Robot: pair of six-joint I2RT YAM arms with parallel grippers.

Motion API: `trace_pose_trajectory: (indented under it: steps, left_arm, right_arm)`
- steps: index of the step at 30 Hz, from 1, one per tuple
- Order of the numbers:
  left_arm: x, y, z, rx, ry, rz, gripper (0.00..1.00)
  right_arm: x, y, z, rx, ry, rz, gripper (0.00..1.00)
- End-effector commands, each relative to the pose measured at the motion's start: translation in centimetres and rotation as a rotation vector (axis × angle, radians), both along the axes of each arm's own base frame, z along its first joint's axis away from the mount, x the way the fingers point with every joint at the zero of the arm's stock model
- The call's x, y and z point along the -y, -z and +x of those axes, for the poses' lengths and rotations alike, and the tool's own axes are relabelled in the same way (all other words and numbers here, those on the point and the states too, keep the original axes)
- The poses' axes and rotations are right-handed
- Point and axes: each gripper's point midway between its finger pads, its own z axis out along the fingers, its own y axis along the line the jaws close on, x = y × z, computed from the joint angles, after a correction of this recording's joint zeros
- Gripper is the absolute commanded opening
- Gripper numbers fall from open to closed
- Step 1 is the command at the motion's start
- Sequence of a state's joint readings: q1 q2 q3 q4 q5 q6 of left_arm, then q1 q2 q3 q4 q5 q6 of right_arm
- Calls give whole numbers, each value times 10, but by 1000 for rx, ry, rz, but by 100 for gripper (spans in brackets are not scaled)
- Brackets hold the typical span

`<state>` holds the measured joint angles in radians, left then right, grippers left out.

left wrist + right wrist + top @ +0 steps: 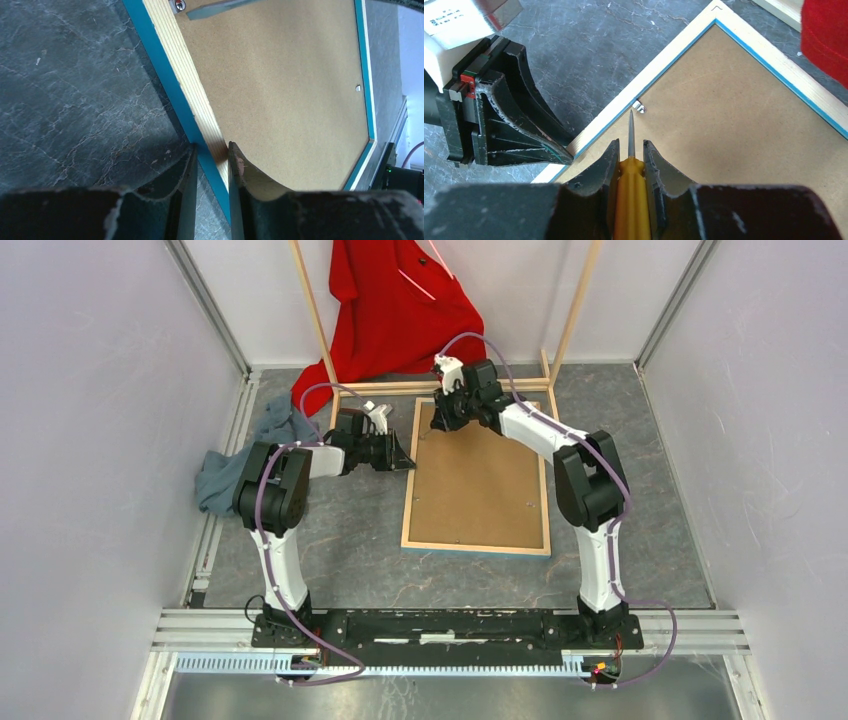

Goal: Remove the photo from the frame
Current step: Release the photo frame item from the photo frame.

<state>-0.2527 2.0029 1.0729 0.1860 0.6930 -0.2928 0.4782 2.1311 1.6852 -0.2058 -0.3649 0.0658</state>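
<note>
Grey marbled table (340, 560) boxed in by pale walls. Top view: the frame (476, 547) lies face down mid-picture, pale wood rim up, brown backing board (480, 480) filling it. The photo can't be seen in any view. Left fingers (400, 455) are at the frame's left rim, about halfway down. Right fingers (445, 418) hang over the board's upper left corner. Red garment (400, 310) hangs on a wooden rack (576, 302) at top centre; grey-blue cloth (225, 475) is heaped at the left beside the left arm. Left wrist view: fingers nearly closed at bottom centre, straddling the frame's rim, one on the blue outer side, the other on the wood side, rim pinched between them. The board runs off to the upper right. Right wrist view: fingers clamped on the yellow handle of a screwdriver (631, 200) at bottom centre. Its thin metal shaft points up, tip just beside a small metal tab (640, 106) on the frame's inner edge. Left fingers show at the left of this view, tips on the frame's outer edge, near the screwdriver. Red garment sits in the upper right corner.
</note>
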Motion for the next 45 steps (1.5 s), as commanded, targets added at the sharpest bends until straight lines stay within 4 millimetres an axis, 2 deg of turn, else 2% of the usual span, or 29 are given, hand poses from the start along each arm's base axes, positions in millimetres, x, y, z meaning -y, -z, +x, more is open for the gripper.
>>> trace_pose_trajectory:
  steps: [1, 6, 11, 14, 20, 25, 32, 45]
  left_arm:
    - [2, 15, -15, -84, 5, -11, 22]
    - [2, 13, -15, -78, 9, -15, 21]
    - [4, 20, -17, -104, 13, -26, 21]
    - [4, 21, -17, -110, 14, -29, 20]
    - [4, 17, -16, -97, 13, -28, 20]
    - [3, 18, -16, -101, 11, -27, 20]
    - [3, 18, -15, -98, 10, -24, 19]
    - [0, 16, -12, -89, 3, -18, 19]
  right_arm:
    - [-3, -33, 20, 62, 27, 54, 0]
    - [-8, -27, 33, 48, 33, 36, 0]
    - [-9, -14, 40, 25, 30, 9, 0]
    - [-6, -5, 37, 15, 30, -2, 0]
    - [0, -14, 36, 31, 36, 10, 0]
    - [3, -10, 36, 22, 39, 8, 0]
    - [-3, 0, 26, -23, -8, 35, 0]
    - [-4, 2, 16, -38, -34, 42, 0]
